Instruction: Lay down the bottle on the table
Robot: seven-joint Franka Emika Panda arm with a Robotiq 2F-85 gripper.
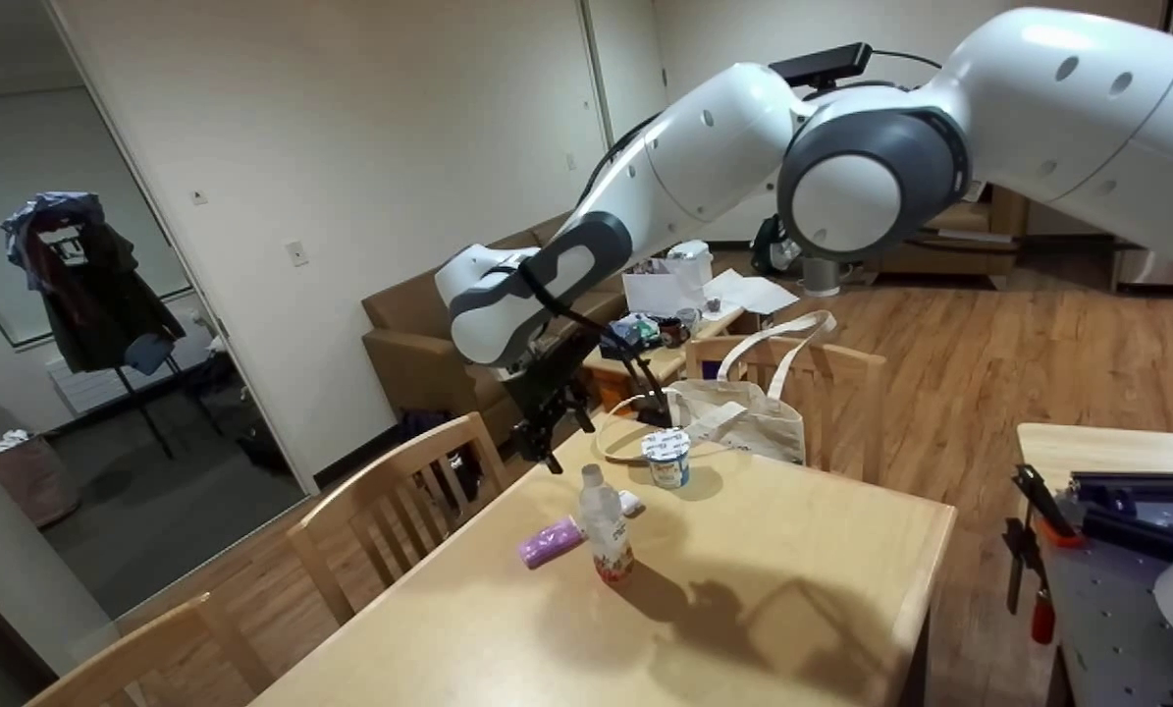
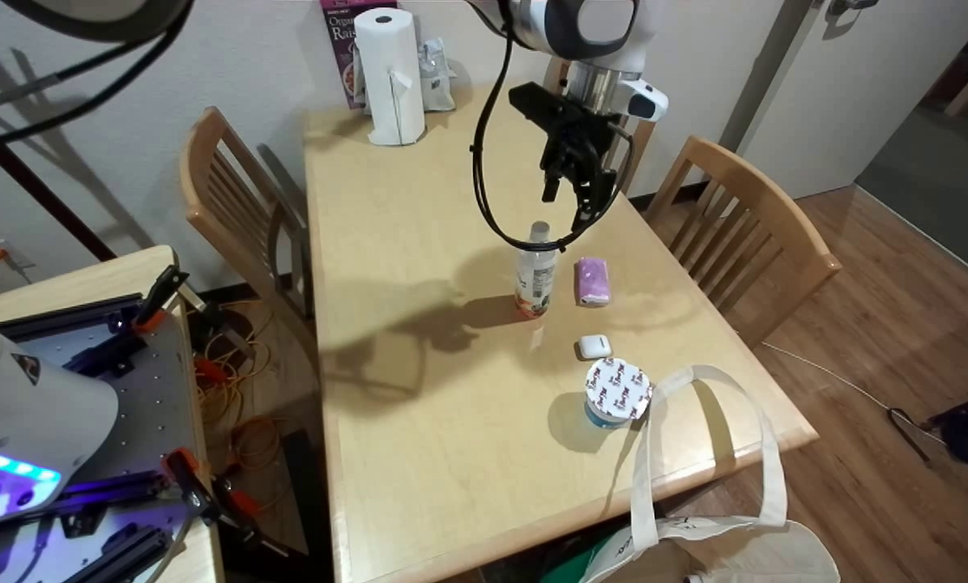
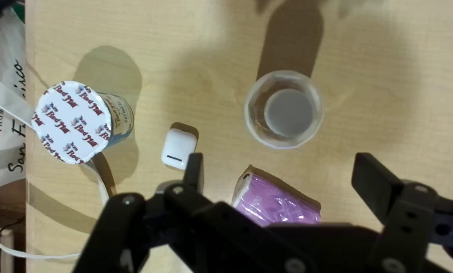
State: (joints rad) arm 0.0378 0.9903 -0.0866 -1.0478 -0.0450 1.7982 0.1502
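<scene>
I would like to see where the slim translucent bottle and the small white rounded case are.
Slim translucent bottle [image 1: 606, 525]: in an exterior view, middle of its body.
Small white rounded case [image 3: 179, 147]: in the wrist view, its upper face.

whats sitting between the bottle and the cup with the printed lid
In the wrist view, a small white case lies between the bottle and the cup, a little off the straight line, toward the purple packet.

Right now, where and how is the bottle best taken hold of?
Likely grip the bottle at its neck, coming from above: it stands upright and narrows toward the top, and the open claw points down. That should also clear the purple pack beside the bottle.
</scene>
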